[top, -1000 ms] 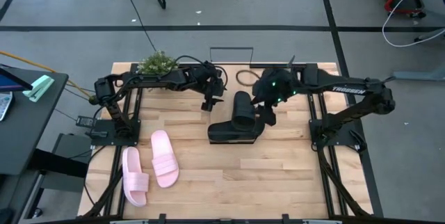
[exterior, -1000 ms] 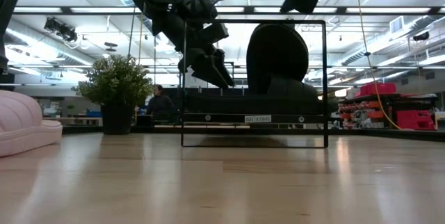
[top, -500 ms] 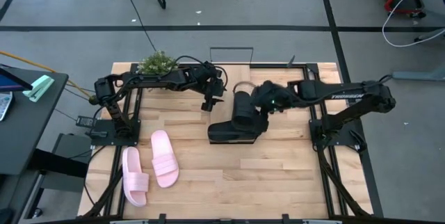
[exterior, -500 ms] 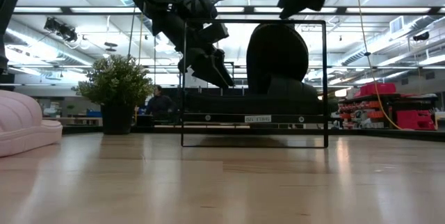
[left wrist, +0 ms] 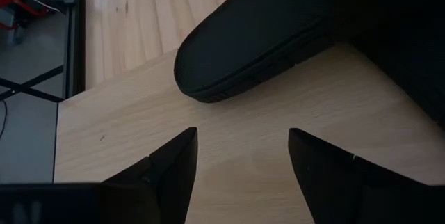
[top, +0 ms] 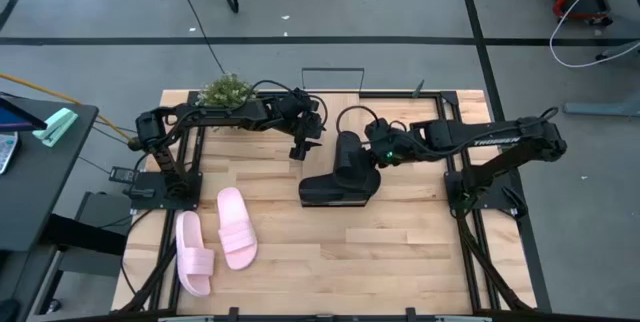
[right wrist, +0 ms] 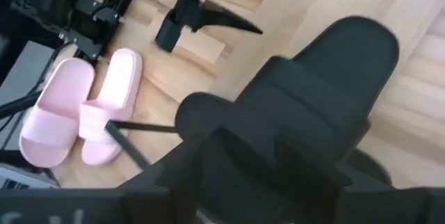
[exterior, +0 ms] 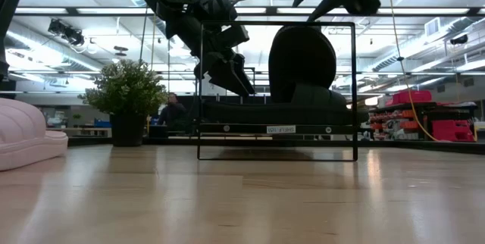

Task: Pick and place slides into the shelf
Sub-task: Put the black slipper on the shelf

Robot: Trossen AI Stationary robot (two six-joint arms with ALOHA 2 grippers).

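The two black slides (top: 340, 172) sit just right of centre in the high view, on the shelf (top: 338, 194). One lies flat along the board and the other stands across its top end, leaning on it. I'd guess it landed that way when set down and wants straightening before it counts as placed. In the low view the pair shows inside the thin black wire frame (exterior: 277, 91), the upright one as a dark hump.

The right gripper (top: 372, 154) hangs just beside the leaning slide, on its right. Its fingers are spread and hold nothing; its wrist view looks slantwise down on the black pair, so it seems poised to nudge or re-grip that slide. The left gripper (top: 303, 149) waits just left of the slides, fingers (left wrist: 174, 165) apart and empty over bare board, a black toe just ahead of them.

Count: two black slides on the shelf, and two pink slides (top: 216, 238) lying side by side at lower left, well apart from both arms, not yet moved. One potted plant (top: 226, 91) stands at the table's upper left.
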